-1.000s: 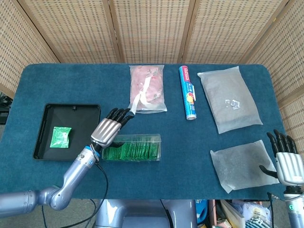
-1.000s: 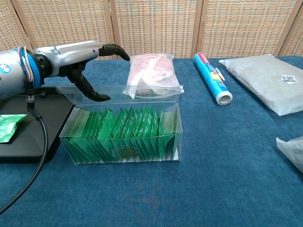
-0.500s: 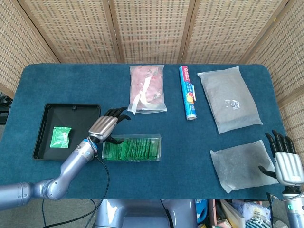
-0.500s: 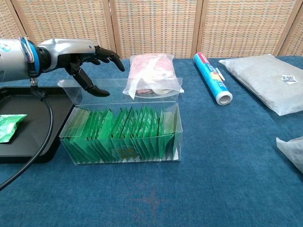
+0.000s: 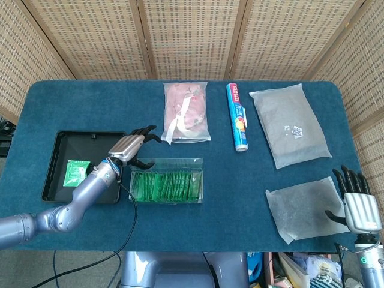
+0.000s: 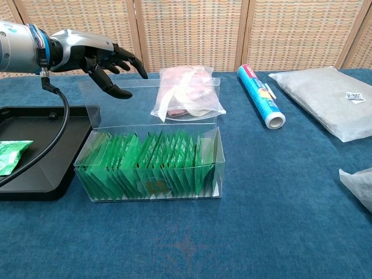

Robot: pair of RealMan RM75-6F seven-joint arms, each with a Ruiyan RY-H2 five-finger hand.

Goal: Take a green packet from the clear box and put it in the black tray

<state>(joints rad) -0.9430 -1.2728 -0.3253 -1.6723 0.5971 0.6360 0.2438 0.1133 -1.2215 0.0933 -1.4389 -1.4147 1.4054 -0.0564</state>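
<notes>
Left hand [image 6: 104, 58] – fingers spread, holding nothing, above the clear box's [image 6: 151, 165] raised lid. Green packets [image 6: 148, 165] fill the box; one packet [image 5: 76, 173] lies in the black tray [image 5: 57, 147]. Right hand [image 5: 359, 204] – open, at the table's [image 5: 90, 102] edge.

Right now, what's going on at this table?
The left hand hovers open above the back left corner of the clear box, holding nothing. The box's lid stands open, and green packets fill it in a row. One green packet already lies in the black tray. The right hand rests idle at the table's near right edge.
</notes>
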